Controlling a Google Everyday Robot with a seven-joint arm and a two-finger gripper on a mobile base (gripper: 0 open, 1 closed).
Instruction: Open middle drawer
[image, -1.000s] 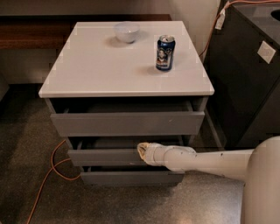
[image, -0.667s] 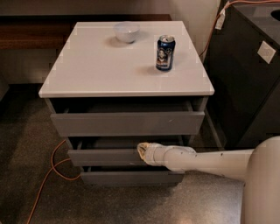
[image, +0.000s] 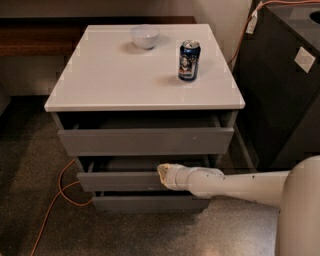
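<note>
The grey cabinet has three flat handleless drawer fronts stacked under a white top. The middle drawer is the long thin grey front between the tall top front and the narrow bottom front. It stands a little out from the cabinet, with a dark gap showing behind its upper edge. My gripper is at the end of the white arm, which comes in from the right. It sits at the upper edge of the middle drawer front, right of its middle.
A small white bowl and a blue drink can stand on the white top. A dark cabinet stands close on the right. An orange cable lies on the speckled floor at the left. A brown bench runs behind.
</note>
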